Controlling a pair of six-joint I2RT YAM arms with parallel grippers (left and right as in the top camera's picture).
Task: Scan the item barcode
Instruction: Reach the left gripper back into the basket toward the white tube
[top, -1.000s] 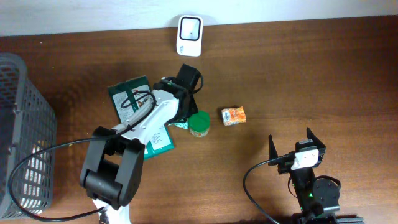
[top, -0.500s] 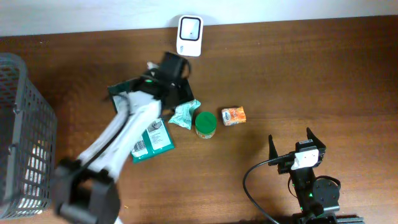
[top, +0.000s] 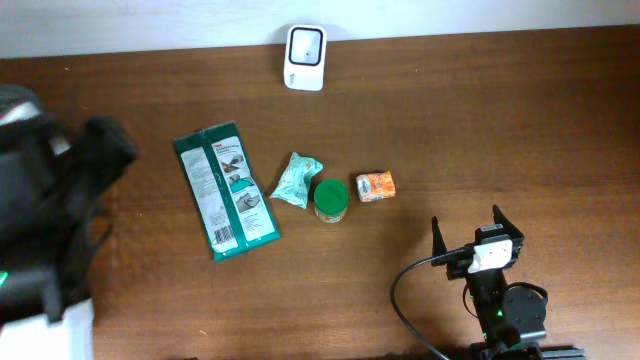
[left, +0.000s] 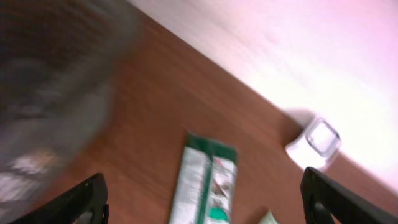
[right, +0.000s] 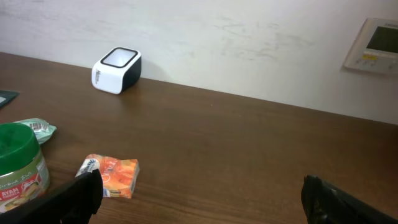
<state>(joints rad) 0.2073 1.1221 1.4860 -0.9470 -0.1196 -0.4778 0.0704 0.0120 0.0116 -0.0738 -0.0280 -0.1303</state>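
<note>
A white barcode scanner (top: 305, 44) stands at the table's far edge, also visible as the scanner (left: 314, 143) and the scanner (right: 117, 68). The items lie mid-table: a green wipes pack (top: 225, 190), a pale teal pouch (top: 296, 180), a green-lidded jar (top: 330, 200) and an orange packet (top: 376, 185). My left arm (top: 50, 220) is a dark blur at the far left. The left gripper (left: 202, 196) is open and empty, high up and well left of the wipes pack (left: 208, 180). My right gripper (top: 468, 232) rests open near the front edge. It faces the orange packet (right: 111, 175) and the jar (right: 18, 168).
A grey basket (left: 50, 93) shows as a blur at the left. In the overhead view my arm covers it. A wall panel (right: 373, 43) hangs behind the table. Brown tabletop (top: 520, 120) stretches to the right of the items.
The left gripper opened and let go of the teal pouch beside the jar. The arm then swung away fast to the far left. The right arm has not moved.
</note>
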